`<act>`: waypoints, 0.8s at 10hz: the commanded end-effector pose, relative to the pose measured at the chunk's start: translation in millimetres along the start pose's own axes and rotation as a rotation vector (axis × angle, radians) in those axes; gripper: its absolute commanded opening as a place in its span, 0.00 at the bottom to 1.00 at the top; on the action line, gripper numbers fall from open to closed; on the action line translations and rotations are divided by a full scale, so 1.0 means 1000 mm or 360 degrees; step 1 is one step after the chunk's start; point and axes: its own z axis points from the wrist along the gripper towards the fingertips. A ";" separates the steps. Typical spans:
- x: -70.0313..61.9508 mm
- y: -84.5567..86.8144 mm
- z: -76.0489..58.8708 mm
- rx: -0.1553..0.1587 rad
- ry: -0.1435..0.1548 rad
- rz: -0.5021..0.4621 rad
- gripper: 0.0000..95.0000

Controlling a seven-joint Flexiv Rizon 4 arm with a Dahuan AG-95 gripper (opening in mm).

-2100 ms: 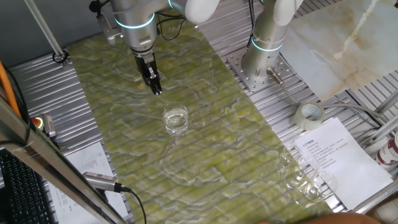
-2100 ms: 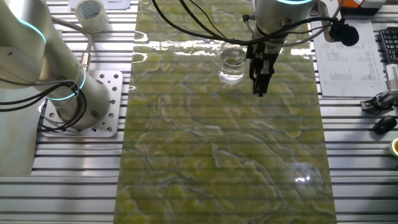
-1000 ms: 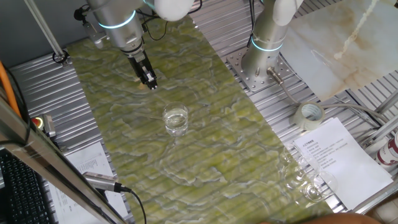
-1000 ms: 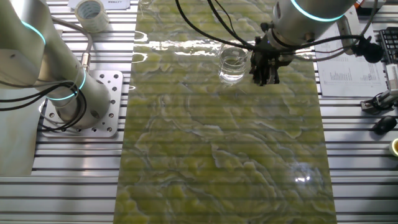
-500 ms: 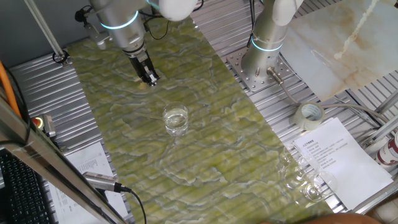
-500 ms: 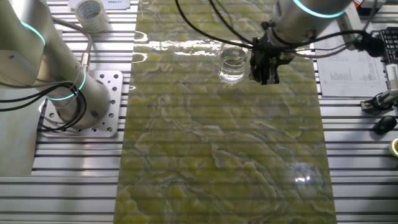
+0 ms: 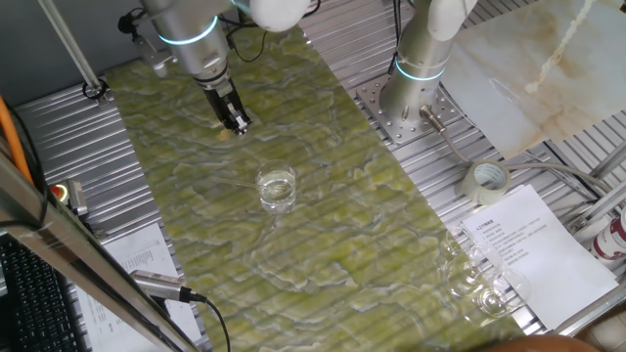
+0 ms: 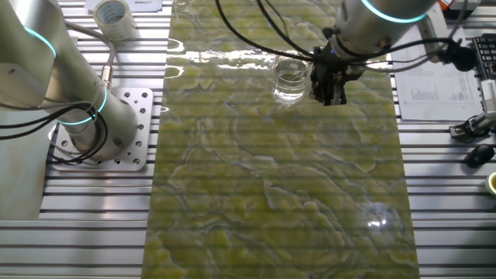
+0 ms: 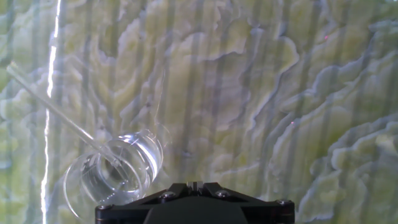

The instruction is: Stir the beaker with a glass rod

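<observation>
The beaker (image 7: 277,188) is a short clear glass standing upright on the green marbled mat (image 7: 333,244). In the other fixed view the beaker (image 8: 290,79) stands just left of my gripper (image 8: 332,98). In the hand view the beaker (image 9: 115,173) sits at lower left. The thin glass rod (image 9: 56,113) leans in it, its free end pointing up and left. My gripper (image 7: 239,124) hangs tilted, behind and left of the beaker, apart from it. Only the gripper (image 9: 194,185) tips show in the hand view, closed together with nothing between them.
A second arm's base (image 7: 416,73) is bolted beside the mat. A translucent tape roll (image 7: 486,179) and printed papers (image 7: 533,249) lie to the right. A cluster of clear round glass vessels (image 7: 479,284) stands near the front right corner.
Two seconds ago the gripper hung in much the same place; it has since turned a little. Over the last half second it barely moves.
</observation>
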 end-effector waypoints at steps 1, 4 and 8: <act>-0.004 0.001 -0.002 -0.0008 0.0001 -0.0016 0.00; -0.003 0.002 -0.003 -0.0008 0.0001 -0.0026 0.00; -0.002 0.002 -0.004 -0.0007 0.0008 -0.0038 0.00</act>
